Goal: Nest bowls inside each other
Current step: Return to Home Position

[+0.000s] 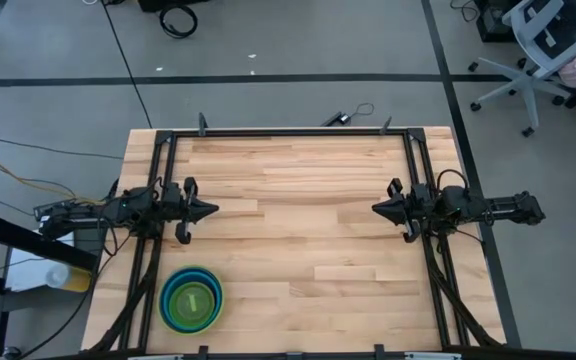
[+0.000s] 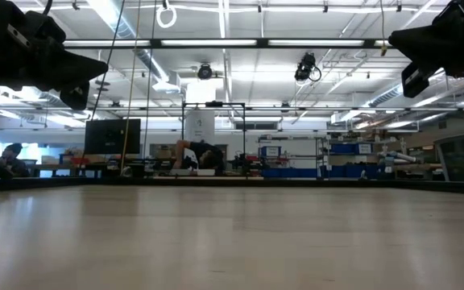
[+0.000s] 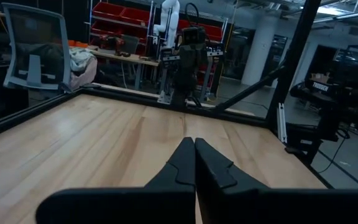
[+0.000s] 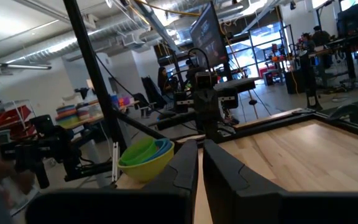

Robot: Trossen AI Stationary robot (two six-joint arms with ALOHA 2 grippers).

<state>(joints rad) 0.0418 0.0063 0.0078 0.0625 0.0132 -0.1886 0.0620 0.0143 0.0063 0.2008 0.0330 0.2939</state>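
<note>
The bowls [image 1: 192,298] stand nested in one stack on the wooden table near its near-left corner, bottom down. The outermost is lime-green, with blue and smaller green ones inside. The right wrist view shows the stack [image 4: 145,158] from the side, far from that gripper. My left gripper [image 1: 215,209] hovers at the table's left side, pointing level toward the right, and its fingers [image 3: 185,163] are shut with nothing between them. My right gripper [image 1: 374,208] faces it from the right side, its fingers [image 4: 185,163] almost together and empty.
A black metal frame [image 1: 288,132] runs along the table's far edge and down both sides past the arm bases. Bare wood [image 1: 298,230] lies between the two grippers. An office chair [image 1: 538,50] stands on the floor beyond the far right corner.
</note>
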